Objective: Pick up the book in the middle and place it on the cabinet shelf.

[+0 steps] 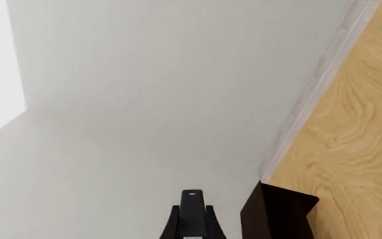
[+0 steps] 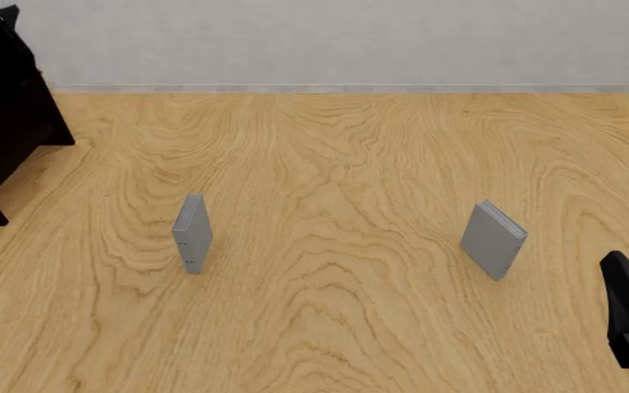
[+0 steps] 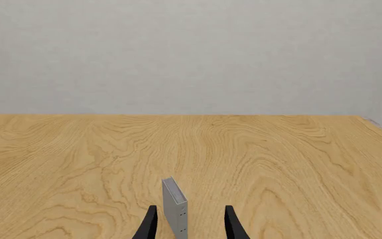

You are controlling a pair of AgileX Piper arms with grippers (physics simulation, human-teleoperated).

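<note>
I am looking down on a light wooden table (image 2: 326,327) that ends at a pale grey wall (image 2: 347,41). Two thin grey books stand upright on it, well apart: the left grey book (image 2: 191,232) and the right grey book (image 2: 493,240). The stretch of table between them is bare wood, and the thick black book is held in my left gripper. The dark cabinet (image 2: 3,123) fills the far left edge of the front view, mostly cut off by the frame, so I cannot make out its shelf opening. My right gripper (image 3: 189,221) points along the table toward the wall; its two black fingers (image 3: 148,224) are spread apart, with the right grey book standing beyond and between them, not touching either. My left gripper (image 1: 192,219) points at the wall, with a dark corner of the cabinet just beside it. Both its fingers show, one on each side of the thick black book.
</note>
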